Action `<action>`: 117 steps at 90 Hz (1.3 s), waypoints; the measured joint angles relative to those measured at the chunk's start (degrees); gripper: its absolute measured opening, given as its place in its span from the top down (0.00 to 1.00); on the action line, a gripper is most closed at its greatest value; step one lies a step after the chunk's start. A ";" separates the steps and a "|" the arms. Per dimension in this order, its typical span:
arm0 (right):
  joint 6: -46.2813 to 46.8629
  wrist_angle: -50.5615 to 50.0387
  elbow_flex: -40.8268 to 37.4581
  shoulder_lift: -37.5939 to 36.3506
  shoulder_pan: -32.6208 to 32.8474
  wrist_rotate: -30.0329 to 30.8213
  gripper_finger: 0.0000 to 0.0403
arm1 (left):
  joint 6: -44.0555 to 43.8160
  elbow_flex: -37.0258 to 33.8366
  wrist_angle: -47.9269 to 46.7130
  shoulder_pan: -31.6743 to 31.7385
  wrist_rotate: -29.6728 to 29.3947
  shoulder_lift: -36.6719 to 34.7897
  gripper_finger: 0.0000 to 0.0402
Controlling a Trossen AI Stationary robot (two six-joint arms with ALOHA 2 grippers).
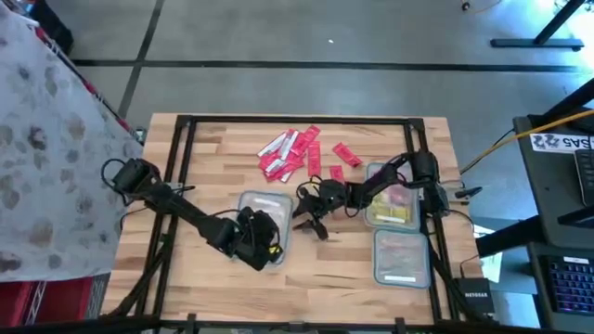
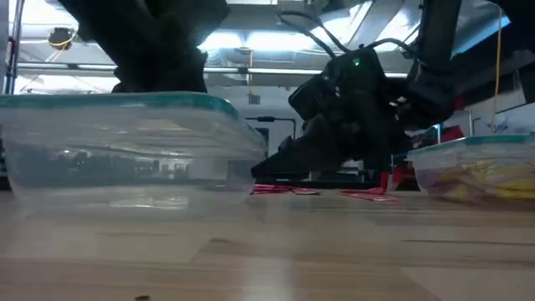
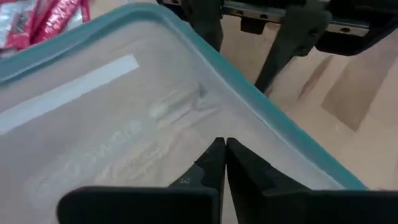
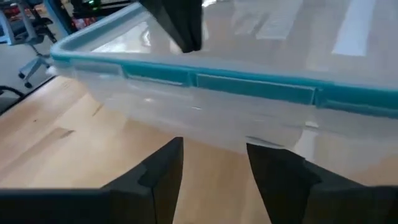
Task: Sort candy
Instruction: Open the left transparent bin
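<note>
On a wooden table [image 1: 213,167] seen from above, a loose heap of red and pink candy [image 1: 297,153] lies in the upper middle of the frame, spread flat on the bare wood. A few more red pieces show low across the table in the level view, in the middle of the frame behind the dark arm.

Three clear tubs with teal rims stand on the table. One tub [image 1: 263,206] sits at centre, slightly left and below the heap. A second tub [image 1: 390,202] at right of centre holds yellow and pink pieces. A third tub [image 1: 401,257] lies just below it, toward the lower right, with pale contents I cannot make out.

The left gripper [image 1: 257,239] hangs over the lower edge of the centre tub. In its wrist view the two dark fingers [image 3: 211,163] are pressed together, tips touching, with nothing between them, and they sit above the tub's clear closed lid.

The right gripper [image 1: 311,221] is low over the bare wood between the centre tub and the second tub, just below the candy heap. Its wrist view shows the fingers [image 4: 163,171] spread apart with only tabletop between them, holding nothing, and the side wall of the centre tub directly ahead.
</note>
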 joint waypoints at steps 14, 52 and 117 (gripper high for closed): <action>0.24 0.31 -0.02 0.00 -2.20 -3.63 0.58 | 0.25 0.00 -0.01 -0.02 -0.34 0.05 1.00; 0.56 0.71 0.49 -0.09 -3.72 -10.08 0.58 | 2.33 0.00 0.05 -0.02 -0.37 0.07 1.00; 4.01 -1.20 1.80 0.02 -2.80 -33.22 0.58 | 1.54 0.37 1.22 0.42 -0.88 1.95 1.00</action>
